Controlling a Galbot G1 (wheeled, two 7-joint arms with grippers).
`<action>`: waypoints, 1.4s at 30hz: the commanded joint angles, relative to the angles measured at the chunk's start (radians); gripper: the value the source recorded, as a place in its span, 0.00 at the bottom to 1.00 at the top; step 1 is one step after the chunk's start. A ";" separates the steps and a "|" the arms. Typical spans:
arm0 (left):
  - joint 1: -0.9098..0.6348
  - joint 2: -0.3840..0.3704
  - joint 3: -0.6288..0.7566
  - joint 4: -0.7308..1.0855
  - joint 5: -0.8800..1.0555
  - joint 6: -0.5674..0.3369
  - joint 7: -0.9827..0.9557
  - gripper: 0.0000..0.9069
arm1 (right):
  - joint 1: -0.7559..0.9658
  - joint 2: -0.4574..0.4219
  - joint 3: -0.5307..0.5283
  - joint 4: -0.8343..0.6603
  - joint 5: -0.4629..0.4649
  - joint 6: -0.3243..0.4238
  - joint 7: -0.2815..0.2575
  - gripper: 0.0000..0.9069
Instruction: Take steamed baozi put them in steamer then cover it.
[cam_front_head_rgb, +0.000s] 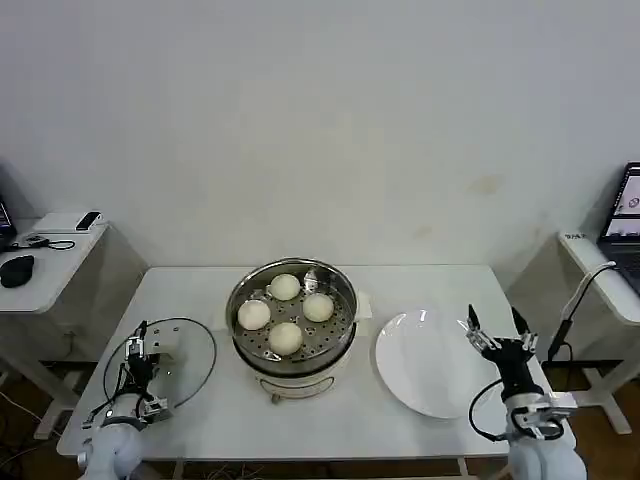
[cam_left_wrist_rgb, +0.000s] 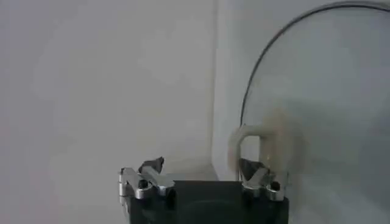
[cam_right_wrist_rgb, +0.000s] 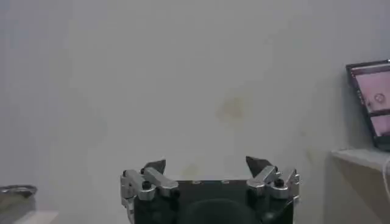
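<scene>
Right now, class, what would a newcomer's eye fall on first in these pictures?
The shiny steamer at the table's centre, holding four steamed baozi. Its glass cover lies to its left by the open left gripper; the open right gripper waits beside a white plate.

We see the round clear glass cover (cam_left_wrist_rgb: 317, 91) cut off by the left wrist view's edge, its cream-white handle (cam_left_wrist_rgb: 259, 149) blurred; the left claw (cam_front_head_rgb: 140, 375) hides part of it from the head.
</scene>
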 joint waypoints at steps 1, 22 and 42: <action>-0.001 -0.004 0.002 -0.009 -0.024 0.003 -0.005 0.88 | -0.002 0.001 0.002 0.003 -0.001 0.000 -0.001 1.00; -0.024 -0.006 0.012 0.068 -0.026 -0.012 -0.008 0.00 | -0.002 0.001 0.002 -0.009 -0.005 0.007 -0.002 1.00; 0.096 -0.009 -0.036 -0.230 0.025 0.053 0.024 0.00 | 0.044 -0.021 -0.008 -0.038 0.027 -0.003 -0.001 1.00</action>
